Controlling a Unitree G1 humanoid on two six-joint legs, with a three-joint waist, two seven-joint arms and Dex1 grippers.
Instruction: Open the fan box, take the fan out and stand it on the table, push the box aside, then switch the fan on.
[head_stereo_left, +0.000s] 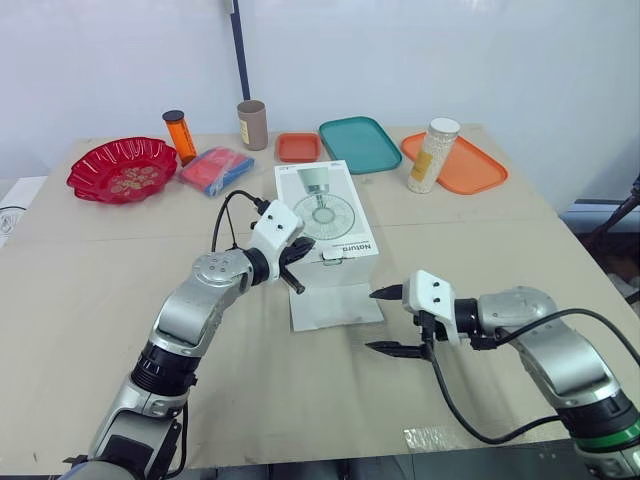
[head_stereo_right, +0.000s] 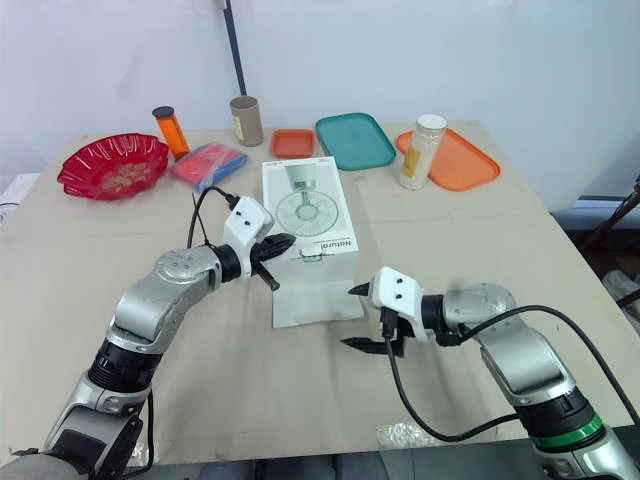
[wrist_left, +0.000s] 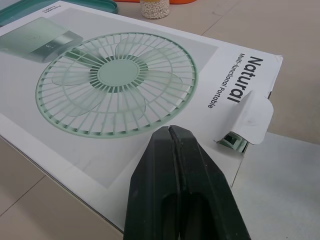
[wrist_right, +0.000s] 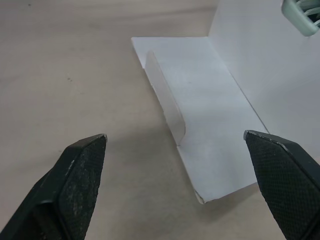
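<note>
Bench (head_stereo_left: 100, 300) of matte tan board carries the white, rectangular cardboard fan box (head_stereo_left: 325, 205), just below the left claw (wrist_left: 172, 131), whose black fingers are pressed together. The box's flat open flap (head_stereo_left: 335, 305) lies just ahead of the right claw (head_stereo_left: 370, 320), which is spread wide.

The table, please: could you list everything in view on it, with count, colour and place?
fan box: 1, white, centre, near flap open
bowl: 1, red, far left
bottle: 1, orange, beside bowl
packet: 1, blue-red, before bottle
cup: 1, brown, far edge
small tray: 1, orange, beside cup
teal tray: 1, teal, far middle
large tray: 1, orange, far right
jar: 1, white-lidded, large tray's left edge
left gripper: 1, black, shut, over box's near corner
right gripper: 1, black, open, beside flap
</note>
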